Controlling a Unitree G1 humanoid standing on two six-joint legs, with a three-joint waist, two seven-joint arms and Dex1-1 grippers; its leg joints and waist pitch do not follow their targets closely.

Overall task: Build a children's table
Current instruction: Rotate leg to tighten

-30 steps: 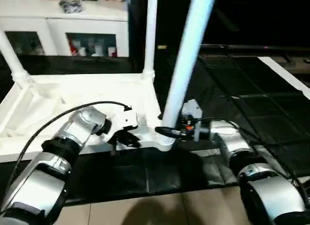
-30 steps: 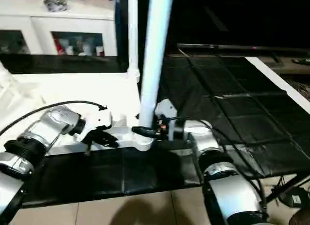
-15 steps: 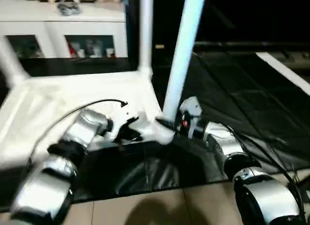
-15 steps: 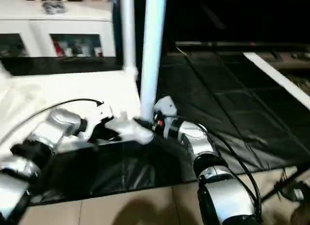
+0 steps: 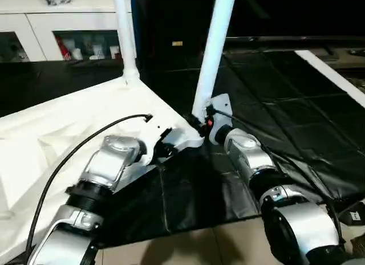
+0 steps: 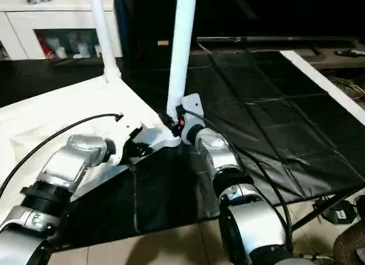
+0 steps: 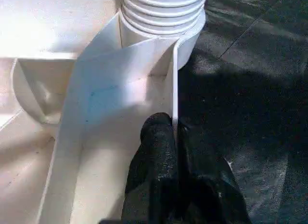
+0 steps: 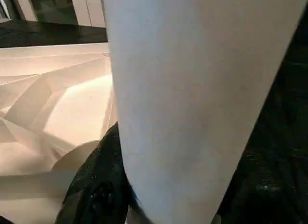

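The children's table [image 5: 51, 134] lies upside down on a black mat, its ribbed white underside facing up. One round white leg [image 5: 214, 54] stands at the near corner and another leg [image 5: 124, 31] at the far corner. My left gripper [image 5: 162, 148] is shut on the thin rim wall [image 7: 174, 89] of the frame, just beside the near corner's ribbed socket [image 7: 163, 12]. My right gripper [image 5: 201, 123] is closed around the base of the near leg [image 8: 192, 89], with one black finger [image 8: 98, 185] pressed against it.
A white cabinet [image 5: 68, 37] with glass doors stands behind the table. The black mat [image 5: 274, 105] stretches to the right, ending at a white strip [image 5: 331, 71]. Tiled floor [image 5: 199, 248] lies in front. A black cable [image 5: 74, 151] arcs over my left forearm.
The table has been turned on the mat, so it now runs slantwise. Both grippers keep their holds on the rim and the leg base.
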